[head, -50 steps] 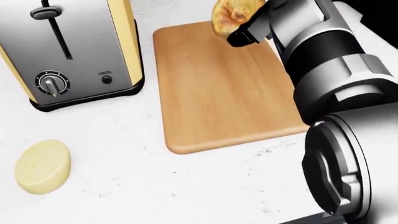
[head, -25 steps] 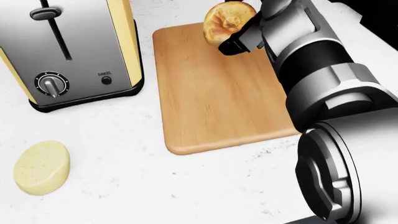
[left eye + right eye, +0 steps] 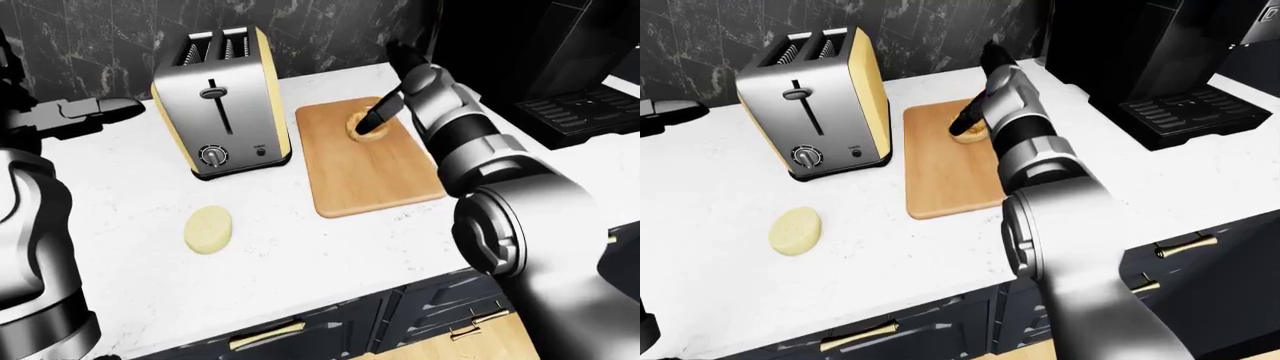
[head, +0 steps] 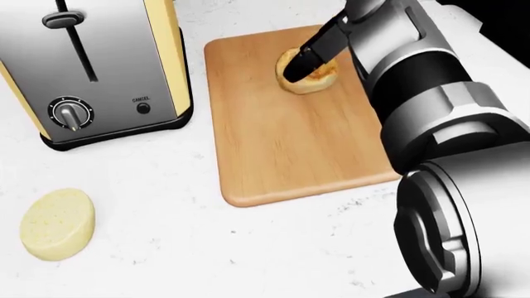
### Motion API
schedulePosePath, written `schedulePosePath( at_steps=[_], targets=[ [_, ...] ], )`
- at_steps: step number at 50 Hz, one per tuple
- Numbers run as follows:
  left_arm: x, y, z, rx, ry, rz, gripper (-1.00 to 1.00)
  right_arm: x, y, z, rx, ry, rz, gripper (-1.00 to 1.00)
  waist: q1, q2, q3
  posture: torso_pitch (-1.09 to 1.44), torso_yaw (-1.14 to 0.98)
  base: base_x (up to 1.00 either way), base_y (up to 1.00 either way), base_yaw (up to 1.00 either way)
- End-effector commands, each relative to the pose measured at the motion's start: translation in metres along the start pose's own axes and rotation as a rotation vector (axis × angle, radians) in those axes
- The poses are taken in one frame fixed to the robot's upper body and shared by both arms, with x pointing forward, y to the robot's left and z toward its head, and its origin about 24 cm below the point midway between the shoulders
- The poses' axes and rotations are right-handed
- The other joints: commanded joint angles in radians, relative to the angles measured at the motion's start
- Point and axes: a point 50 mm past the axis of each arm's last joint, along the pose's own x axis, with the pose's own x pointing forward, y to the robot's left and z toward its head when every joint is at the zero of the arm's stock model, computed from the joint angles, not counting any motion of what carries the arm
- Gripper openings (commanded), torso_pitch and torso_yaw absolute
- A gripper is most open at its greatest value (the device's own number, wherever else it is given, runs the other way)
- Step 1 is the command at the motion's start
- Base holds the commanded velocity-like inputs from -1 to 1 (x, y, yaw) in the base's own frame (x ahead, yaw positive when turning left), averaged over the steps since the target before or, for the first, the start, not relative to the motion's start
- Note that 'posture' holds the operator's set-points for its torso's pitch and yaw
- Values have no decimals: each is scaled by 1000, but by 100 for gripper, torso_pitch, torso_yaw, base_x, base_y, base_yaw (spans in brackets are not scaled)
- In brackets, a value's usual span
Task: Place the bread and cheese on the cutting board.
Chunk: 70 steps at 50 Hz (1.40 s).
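A: Bread (image 4: 308, 74)?
B: Lying flat on cutting board (image 4: 273, 149), top end. Right hand (image 4: 310, 54) fingers resting on it; grip cannot be told.
A: Cheese (image 4: 56, 223)?
B: On counter (image 4: 166, 248), below toaster (image 4: 91, 62). Outstanding.

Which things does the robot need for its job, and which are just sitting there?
Needed: round toasted bread, pale yellow cheese round, light wooden cutting board, right hand.
Just there: silver and yellow toaster, black coffee machine.
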Motion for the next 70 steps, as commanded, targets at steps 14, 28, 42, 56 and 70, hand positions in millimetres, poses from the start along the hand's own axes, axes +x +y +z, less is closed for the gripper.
schedulePosePath(
  at_steps=[14,28,42,56,70],
  targets=[
    [3,2,18,4,-84,4,100,-12,-27,38,-83,-135,2,100,-3,6,-27,0,0,0,0,0],
    [5,0,20,2,-90,-1,100,-20,-43,57,-236,-274,59,100,-6,8,-24,0,0,0,0,0],
    [4,-2,20,4,-90,-7,100,-24,-52,58,-332,-404,121,100,-9,6,-24,0,0,0,0,0],
    [5,-3,23,4,-96,-9,100,-33,-63,56,-400,-573,158,100,-12,1,-22,0,0,0,0,0],
    [6,-4,23,5,-99,-10,100,-50,-79,54,-536,-791,155,100,-14,-4,-18,0,0,0,0,0]
  ],
)
